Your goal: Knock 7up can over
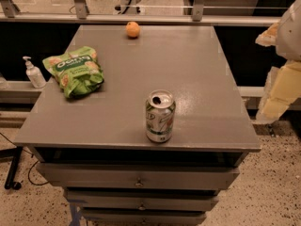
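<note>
**Grey flat-topped drawer cabinet (pixel 188 69) carrying an upright can, gripper waiting off to the right**

Grey and broad, the cabinet is filling most of the scene, with its stacked drawers (pixel 138 178) facing the near side. The white-and-pale-yellow robot gripper (pixel 281 91) is hanging at the far right edge of the view, beyond the cabinet's right side and well apart from everything on top; whether it is spread or closed I cannot tell. A crinkly green snack bag (pixel 74 70) is lying on the left part of the top. The small silver aluminium 7up can with green logo (pixel 160 117) is standing upright near the front edge, slightly right of centre, its punched-open top showing. A white pump bottle (pixel 34 73) is sitting on a ledge left of the cabinet. A small round orange fruit (pixel 132 29) is resting at the far edge.
</note>
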Robot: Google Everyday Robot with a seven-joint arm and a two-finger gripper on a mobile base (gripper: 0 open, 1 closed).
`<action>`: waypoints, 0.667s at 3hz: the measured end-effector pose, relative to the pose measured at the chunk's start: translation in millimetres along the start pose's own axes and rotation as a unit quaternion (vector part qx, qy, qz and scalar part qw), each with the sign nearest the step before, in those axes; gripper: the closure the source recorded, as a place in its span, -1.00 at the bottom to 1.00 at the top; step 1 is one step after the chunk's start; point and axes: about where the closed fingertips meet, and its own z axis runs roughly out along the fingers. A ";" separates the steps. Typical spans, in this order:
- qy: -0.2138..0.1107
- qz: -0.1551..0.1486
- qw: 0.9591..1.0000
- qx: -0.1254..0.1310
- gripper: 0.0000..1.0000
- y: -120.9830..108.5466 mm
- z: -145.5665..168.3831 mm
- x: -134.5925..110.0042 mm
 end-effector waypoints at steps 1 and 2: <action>0.000 0.000 1.000 0.000 -1.00 0.0 0.0 0.0; -0.024 -0.002 1.000 -0.004 -1.00 1.2 6.8 -1.4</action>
